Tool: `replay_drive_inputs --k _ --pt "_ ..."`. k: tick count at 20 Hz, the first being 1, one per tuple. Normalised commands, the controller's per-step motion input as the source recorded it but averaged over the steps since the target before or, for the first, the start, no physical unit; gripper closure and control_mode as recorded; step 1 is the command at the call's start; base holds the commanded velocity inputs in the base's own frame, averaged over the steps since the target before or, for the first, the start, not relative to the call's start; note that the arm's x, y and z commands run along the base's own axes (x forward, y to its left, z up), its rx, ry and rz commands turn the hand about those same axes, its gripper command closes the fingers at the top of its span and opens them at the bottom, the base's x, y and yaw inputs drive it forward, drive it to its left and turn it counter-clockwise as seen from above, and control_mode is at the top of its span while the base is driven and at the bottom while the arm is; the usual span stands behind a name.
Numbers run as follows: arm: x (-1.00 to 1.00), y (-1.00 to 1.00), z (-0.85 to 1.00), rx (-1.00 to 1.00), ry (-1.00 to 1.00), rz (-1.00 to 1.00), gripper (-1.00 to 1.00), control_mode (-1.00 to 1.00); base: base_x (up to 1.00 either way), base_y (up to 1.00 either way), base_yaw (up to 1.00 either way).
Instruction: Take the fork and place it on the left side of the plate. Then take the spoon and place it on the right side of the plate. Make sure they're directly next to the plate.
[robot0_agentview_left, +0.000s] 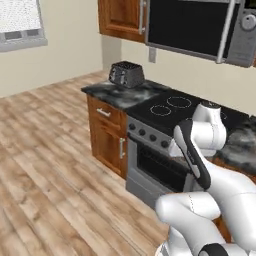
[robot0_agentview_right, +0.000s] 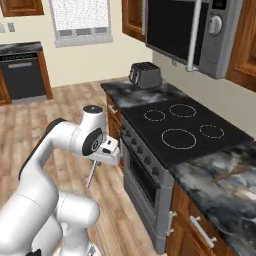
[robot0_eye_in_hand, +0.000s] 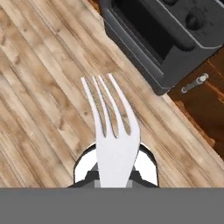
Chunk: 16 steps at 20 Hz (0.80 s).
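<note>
Fork (robot0_eye_in_hand: 111, 131) first: I have it pinched in the claw (robot0_eye_in_hand: 114, 168), which is clenched on the handle just below the tines, so the four prongs stick out ahead of the hand camera over the wooden floor (robot0_eye_in_hand: 39, 109). From the right base camera the fork (robot0_agentview_right: 91, 175) hangs as a thin pale sliver below the hand, well out in front of the oven (robot0_agentview_right: 145, 180) and off the counter (robot0_agentview_right: 220, 185) altogether.

By my reading, this is the carry leg of the first half of the task. I cannot see the plate from where I sit, so I would bring the base or arm round until it comes into sight before committing to a drop point. To do it well, I'd keep the grip firm, since a slim handle can easily pivot between the pads, and lay it down flat with its length running alongside the plate's left edge, close but not riding up on the rim.

The fork is smooth, flat, silver-grey metal, thin and slippery looking. The counter is dark marbled stone, the cooktop (robot0_agentview_right: 180, 125) glossy black with ring outlines, the cabinets (robot0_agentview_left: 107, 132) reddish wood, and a ridged dark toaster (robot0_agentview_left: 126, 74) sits beyond.
</note>
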Motion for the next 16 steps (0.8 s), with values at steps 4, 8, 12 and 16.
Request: replay_drive_inputs --k 4,8,12,16 --pt "0.0 0.0 0.0 0.0 0.0 0.0 1.0 1.0 0.01 0.0 0.95" --pt "0.0 0.0 0.0 0.0 0.0 0.0 1.0 1.0 0.23 0.0 0.91" --pt "0.0 0.0 0.0 0.0 0.0 0.0 1.0 1.0 0.65 0.0 0.83" --pt "0.0 0.0 0.0 0.0 0.0 0.0 1.0 1.0 0.84 0.0 0.78"
